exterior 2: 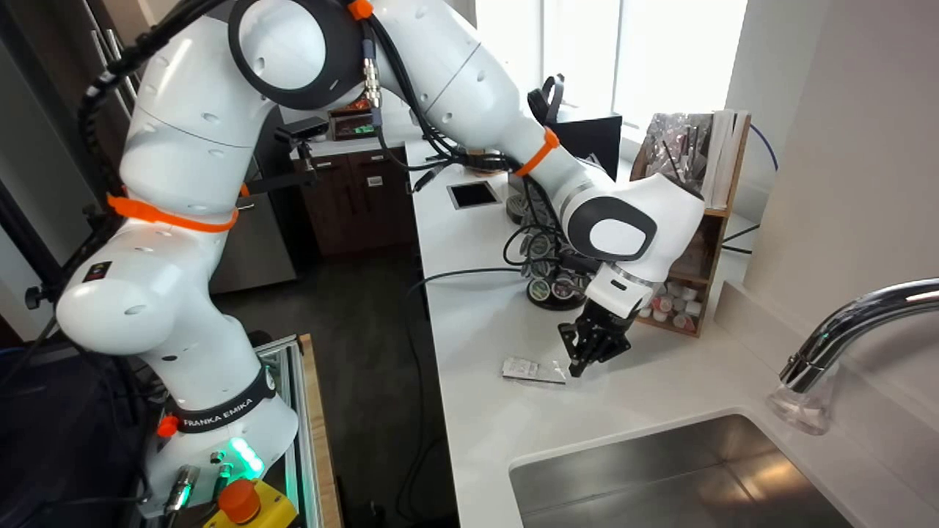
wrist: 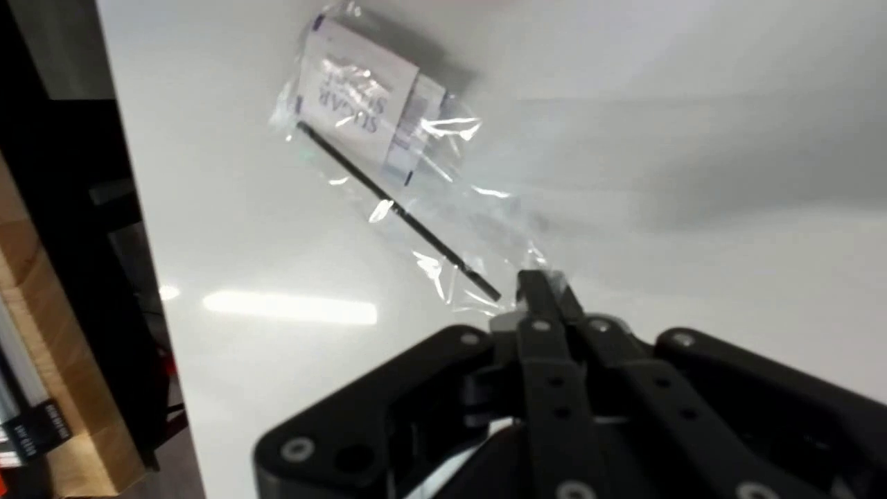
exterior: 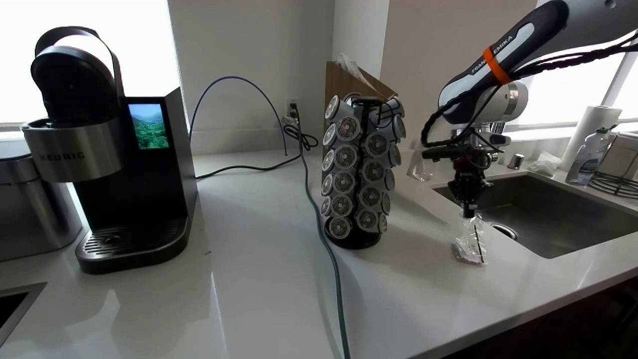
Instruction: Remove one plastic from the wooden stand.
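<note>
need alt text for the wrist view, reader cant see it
A clear plastic packet holding paper sachets, one marked SUGAR, and a thin black stick shows against a white countertop. The black gripper at the bottom is shut, apparently pinching the packet's nearest end. Beyond the counter's edge, at left, is a strip of pale wood.

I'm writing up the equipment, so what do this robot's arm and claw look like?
The rounded, smooth white arm has dark joint trim, bright orange straps, black cables along it and a black base band lettered FRANKA EMIKA. The black, jointed claw has slim fingers and round silvery screws.
</note>
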You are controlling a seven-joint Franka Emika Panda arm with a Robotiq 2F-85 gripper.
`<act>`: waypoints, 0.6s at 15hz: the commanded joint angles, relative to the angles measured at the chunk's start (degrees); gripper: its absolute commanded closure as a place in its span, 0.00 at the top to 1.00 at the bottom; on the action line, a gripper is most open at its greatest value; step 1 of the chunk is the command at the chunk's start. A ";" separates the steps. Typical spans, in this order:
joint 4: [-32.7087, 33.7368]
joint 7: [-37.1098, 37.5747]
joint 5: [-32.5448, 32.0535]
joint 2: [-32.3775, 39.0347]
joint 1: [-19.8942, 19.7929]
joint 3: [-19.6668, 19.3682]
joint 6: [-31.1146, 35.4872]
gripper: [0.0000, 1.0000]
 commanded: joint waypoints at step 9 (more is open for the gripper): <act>-1.41 -2.12 -0.43 -2.75 2.84 1.56 21.40 0.56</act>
